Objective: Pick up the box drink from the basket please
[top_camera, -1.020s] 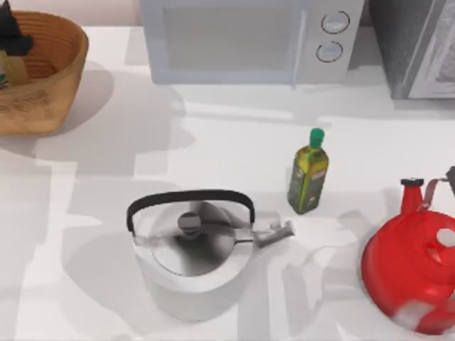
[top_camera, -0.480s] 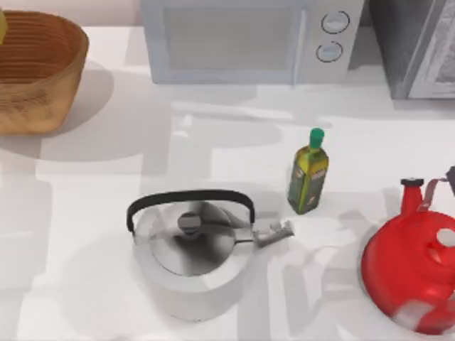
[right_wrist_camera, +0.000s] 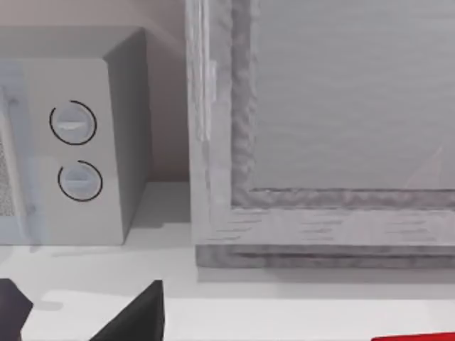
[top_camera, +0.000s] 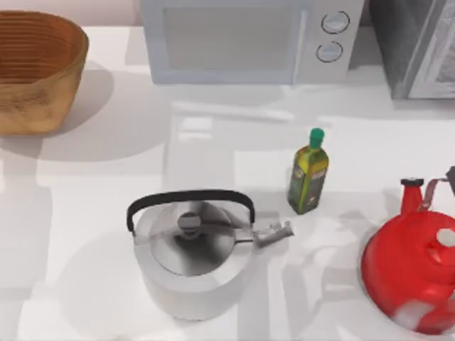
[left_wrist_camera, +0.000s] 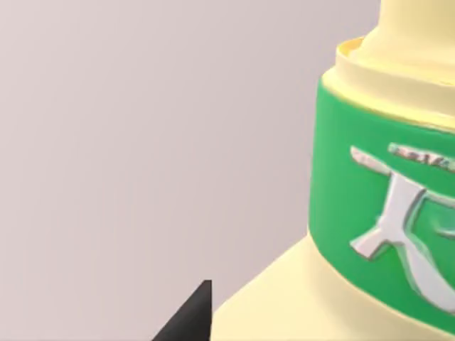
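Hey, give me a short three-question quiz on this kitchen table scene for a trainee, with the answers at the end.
1. True or false: the basket touches the silver kettle.
2. The band on the box drink is: A red, B green, C blue.
3. Fill in: the red kettle stands at the table's ____ side.
Key: 1 false; 2 B; 3 right.

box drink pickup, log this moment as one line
box drink: close up at left wrist, lifted | basket: top-left of table, no carton inside | left pincer tip beside carton | right arm: facing microwave and cabinet
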Motion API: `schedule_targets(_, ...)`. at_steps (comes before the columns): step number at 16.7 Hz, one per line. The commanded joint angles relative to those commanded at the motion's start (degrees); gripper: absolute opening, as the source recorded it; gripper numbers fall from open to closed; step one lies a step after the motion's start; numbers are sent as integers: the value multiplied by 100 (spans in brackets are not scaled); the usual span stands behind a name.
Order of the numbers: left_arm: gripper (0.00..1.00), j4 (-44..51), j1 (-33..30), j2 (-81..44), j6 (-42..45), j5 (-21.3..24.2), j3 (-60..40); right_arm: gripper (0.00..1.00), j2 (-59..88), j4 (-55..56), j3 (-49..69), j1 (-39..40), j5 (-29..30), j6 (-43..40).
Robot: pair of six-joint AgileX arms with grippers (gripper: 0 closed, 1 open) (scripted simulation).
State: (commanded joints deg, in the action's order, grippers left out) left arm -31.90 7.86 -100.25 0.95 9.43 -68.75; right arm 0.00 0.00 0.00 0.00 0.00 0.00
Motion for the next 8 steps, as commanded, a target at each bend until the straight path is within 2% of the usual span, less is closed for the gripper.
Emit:
schedule_targets(4,0,158,-22,245,-33,-32,277,100,0,0,0,0,0,0)
schedule_targets(8,0,535,-112,1370,-58,-139,1067,100,0,0,0,0,0,0)
